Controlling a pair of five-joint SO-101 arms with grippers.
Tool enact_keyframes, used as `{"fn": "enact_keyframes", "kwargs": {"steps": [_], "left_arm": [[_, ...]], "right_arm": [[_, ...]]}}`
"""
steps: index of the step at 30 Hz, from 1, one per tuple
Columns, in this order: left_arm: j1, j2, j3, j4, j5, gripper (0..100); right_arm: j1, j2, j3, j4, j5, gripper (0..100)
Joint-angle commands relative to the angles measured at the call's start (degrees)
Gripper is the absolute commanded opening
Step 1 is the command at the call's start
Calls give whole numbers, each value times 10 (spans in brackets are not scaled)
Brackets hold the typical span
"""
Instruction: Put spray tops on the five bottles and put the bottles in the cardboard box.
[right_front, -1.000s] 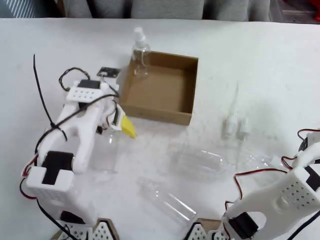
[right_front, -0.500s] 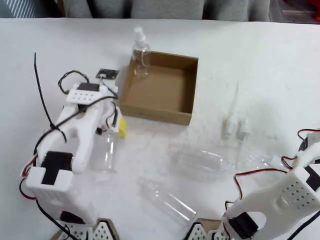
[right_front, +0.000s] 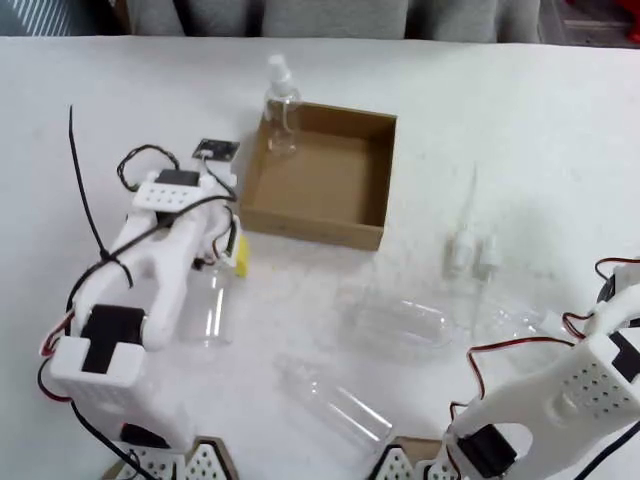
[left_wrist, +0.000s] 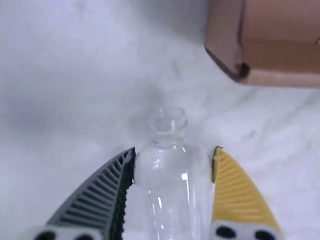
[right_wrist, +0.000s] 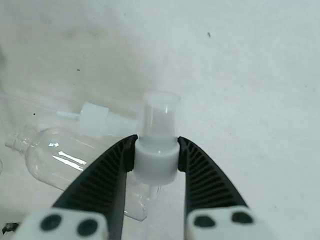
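**Left wrist view: a smooth bottle that may slip**

The open bottle (left_wrist: 162, 175) lies on its side on the table (right_front: 480, 120), near the cardboard box (left_wrist: 270, 50). The left gripper (left_wrist: 173, 152) is closed on it just below the neck, with one finger on each side. The bottle is clear, round and smooth. If the squeeze is too soft, the bottle may slide out or roll away when it is lifted. If the squeeze is too hard, the thin wall may bend in. The hold is near the top, so the long end may swing down.

The right gripper (right_wrist: 156, 144) is shut tight on a spray top (right_wrist: 156, 160), and the thin tube hangs down below it. That tube has to go into the small mouth of the open bottle. If either one leans, the tube may miss and bend.

A second bottle (right_wrist: 70, 152) and a loose spray top (right_wrist: 95, 119) lie just beside the right gripper. A bump could send them rolling. A capped bottle (right_front: 281, 105) stands at the far corner of the box.
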Motion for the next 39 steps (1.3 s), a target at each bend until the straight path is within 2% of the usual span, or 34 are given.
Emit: {"fn": "enact_keyframes", "kwargs": {"steps": [1,6,9,19,26,35,39], "left_arm": [[-3,-6,-26,36,-8,24],[-6,-7,-91,97,-8,20],[-1,-18,-95,102,-8,20],[-1,-255,115,-70,-7,23],[5,-429,192,-145,-4,24],[79,-674,353,-278,-4,24],[124,-774,404,-323,-3,24]], "right_arm": [[4,-36,-4,-3,6,16],[1,-36,-4,-3,6,16],[1,-36,-4,-3,6,16],[-4,-36,-4,-4,2,16],[-44,-46,-17,44,-5,16],[-129,-196,-25,55,-138,16],[-176,-272,-25,55,-242,16]]}}
